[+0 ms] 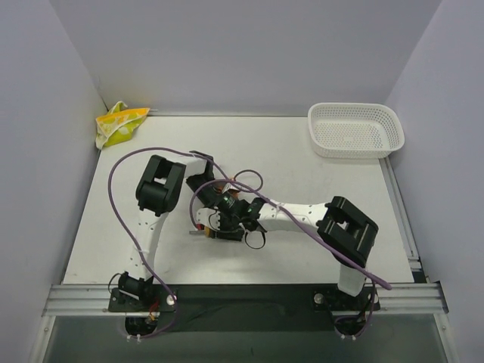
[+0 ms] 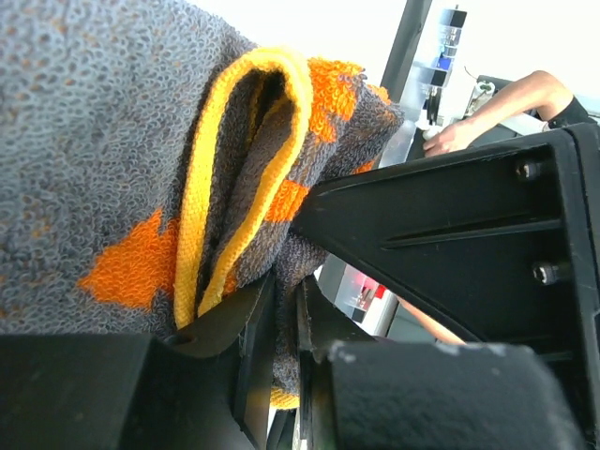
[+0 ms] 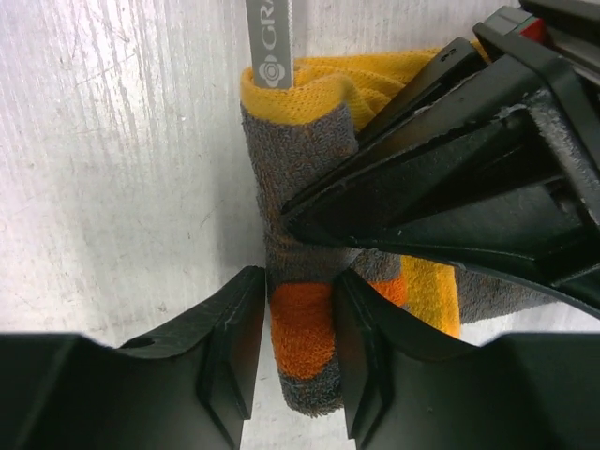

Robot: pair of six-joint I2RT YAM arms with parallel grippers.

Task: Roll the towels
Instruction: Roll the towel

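- Pinching the orange and grey terry towel with a yellow hem (image 2: 94,141) with both hands at once. It sits between my two sets of fingertips as a thick folded bundle, its lower end on the white table top (image 3: 122,141).
- Left gripper (image 2: 286,314): fingers pressed nearly together, with cloth caught in the narrow slot between them. The rest of the towel bulges above and to the left of these fingers.
- Right gripper (image 3: 298,305): one finger on each flank of the bundle, touching it at an orange patch. I read this as a grip, not a hover.
- My left fingers cross in from the right, just ahead of my right fingertips. Whether the two hands touch, I cannot tell.
- A grey woven label (image 3: 267,37) lies beyond my right fingertips, at the far end of the bundle.
- Judgement: the roll is under way but not done. From the left wrist the layers look slack, and one fold gapes open along the hem.
- To do this step well:
  - hold the left pinch firm as the anchor;
  - turn the right hand so the cloth winds tight onto itself;
  - draw the slack out before each turn, so the gaping fold closes;
  - watch the clearance between the hands, which is very small here.
- Risk: a layer slipping out of the left slot would let the bundle spring open.
- The pale yellow cloth towel with lime-green prints (image 1: 119,123) lies bunched well beyond and to the left of my left hand.
- The white plastic mesh basket (image 1: 355,128) stands well beyond my right hand.
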